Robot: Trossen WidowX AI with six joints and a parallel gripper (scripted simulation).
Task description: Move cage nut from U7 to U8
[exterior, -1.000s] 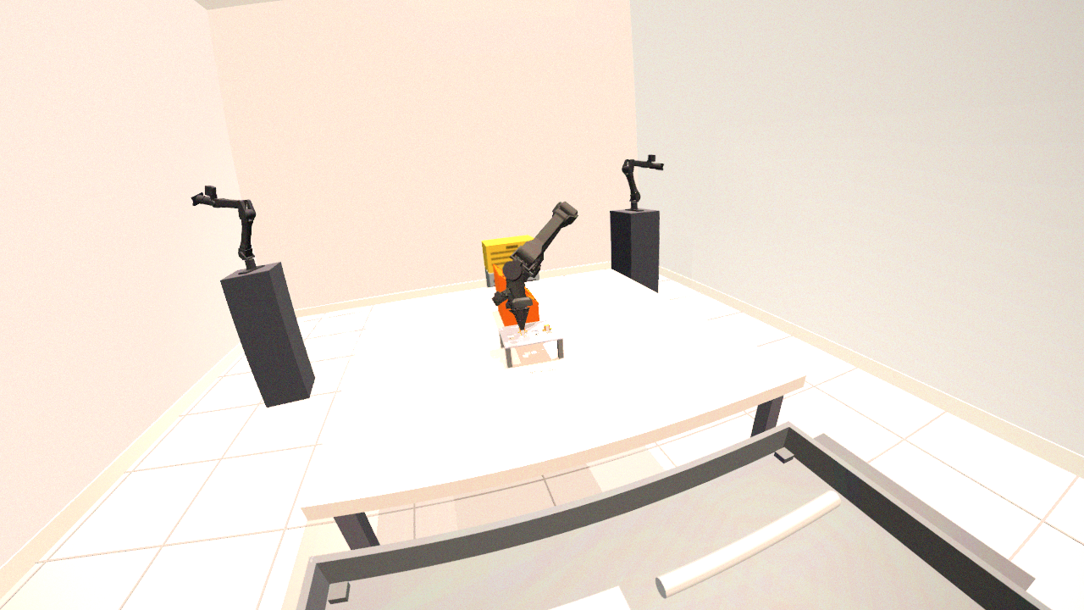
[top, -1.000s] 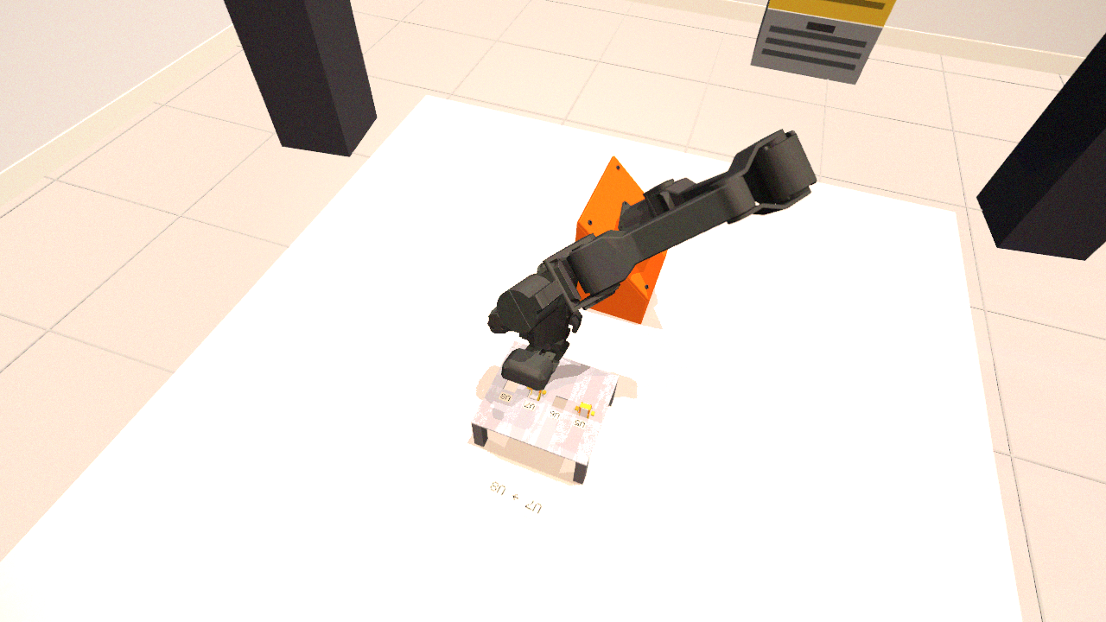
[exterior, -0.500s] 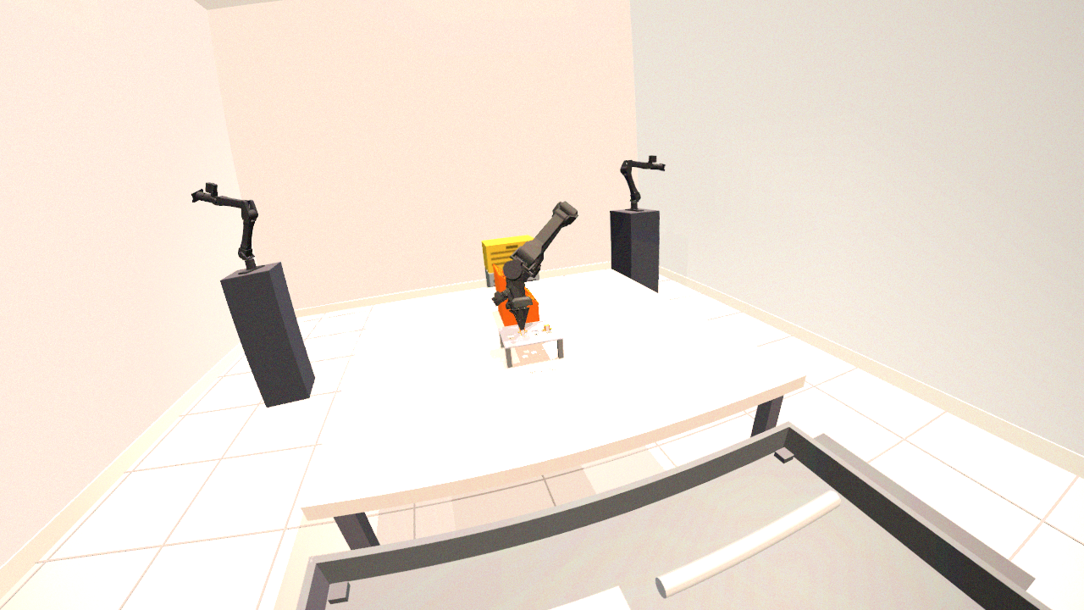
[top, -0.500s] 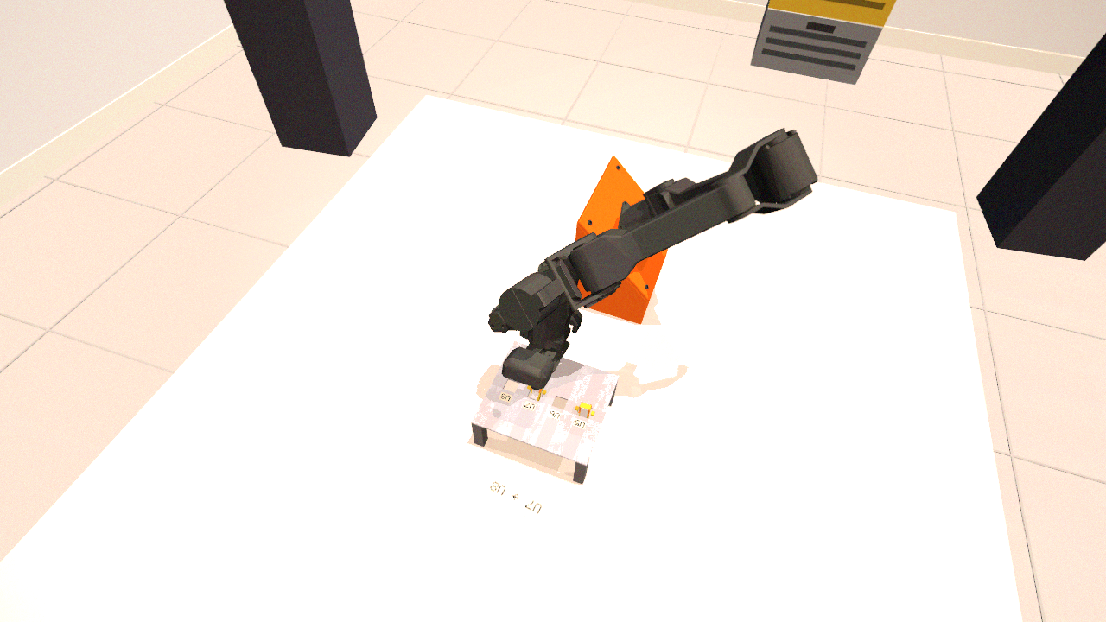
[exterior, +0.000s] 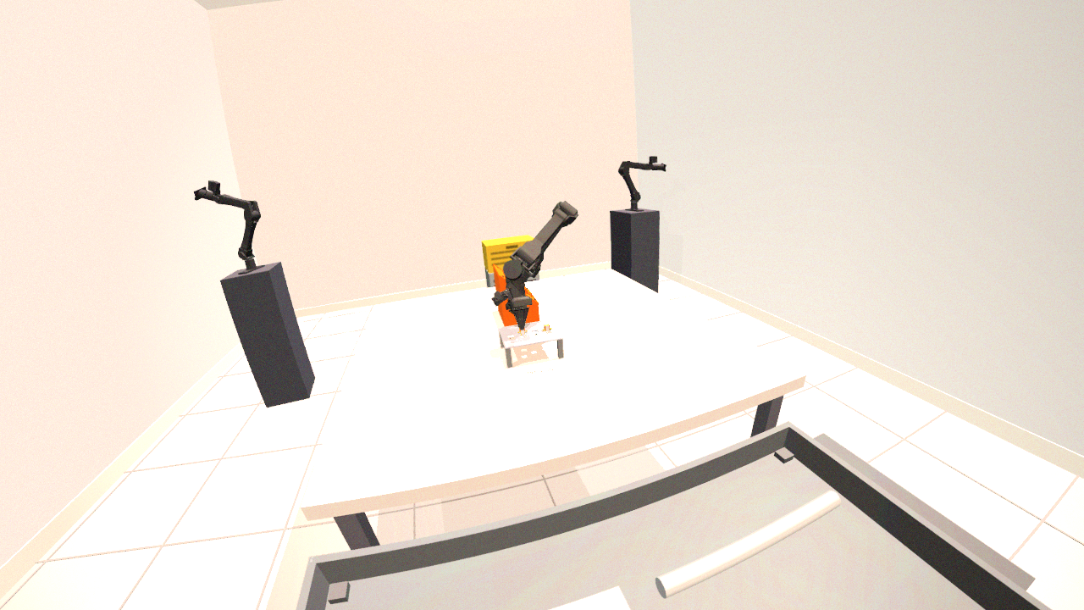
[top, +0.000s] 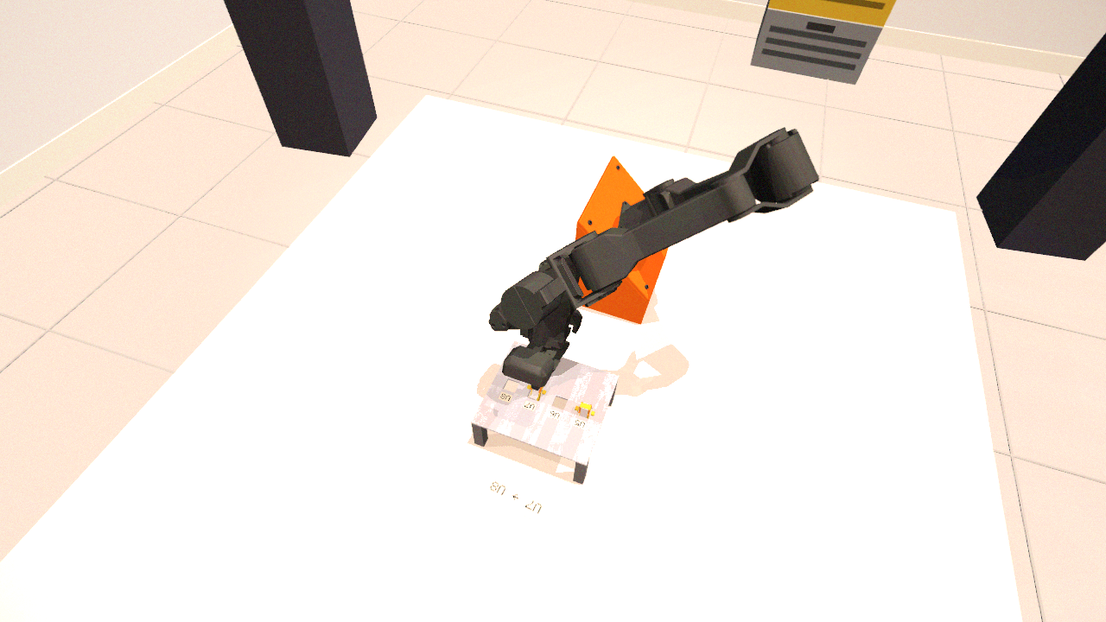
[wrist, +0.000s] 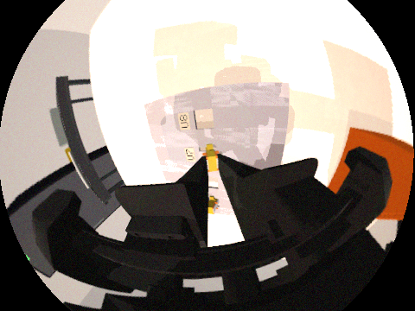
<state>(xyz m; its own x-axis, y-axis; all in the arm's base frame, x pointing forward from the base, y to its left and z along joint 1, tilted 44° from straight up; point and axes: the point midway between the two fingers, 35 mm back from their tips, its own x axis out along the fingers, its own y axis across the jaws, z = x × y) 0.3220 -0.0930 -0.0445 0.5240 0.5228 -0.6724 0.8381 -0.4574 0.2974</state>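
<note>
Jaws (top: 537,386) (exterior: 522,330) closed on the nut (top: 536,393) (exterior: 522,332) (wrist: 211,159) at U7, its long side running between the fingertips toward U8 (top: 511,385) (wrist: 204,119), which lies just beyond them, opposite the U5 nut (top: 585,408) (exterior: 546,328) (wrist: 212,205); judged next: unclip, then carry that way.

My gripper (top: 537,384) (exterior: 522,330) (wrist: 213,161) shows matt black, plastic-like surfaces at the lower half of the wrist view. At that view's centre, my fingers close on a cage nut (top: 536,392) (wrist: 211,158) with a yellow, metallic-looking finish. The rail plate (top: 533,422) (exterior: 534,338) (wrist: 255,101) appears smooth, with streaky, uneven reflections. Centre of the top view, the orange base (top: 619,307) (exterior: 521,312) (wrist: 372,173) looks like smooth plastic. The tabletop (top: 773,464) (exterior: 469,424) reads smooth, material undetermined.
</note>
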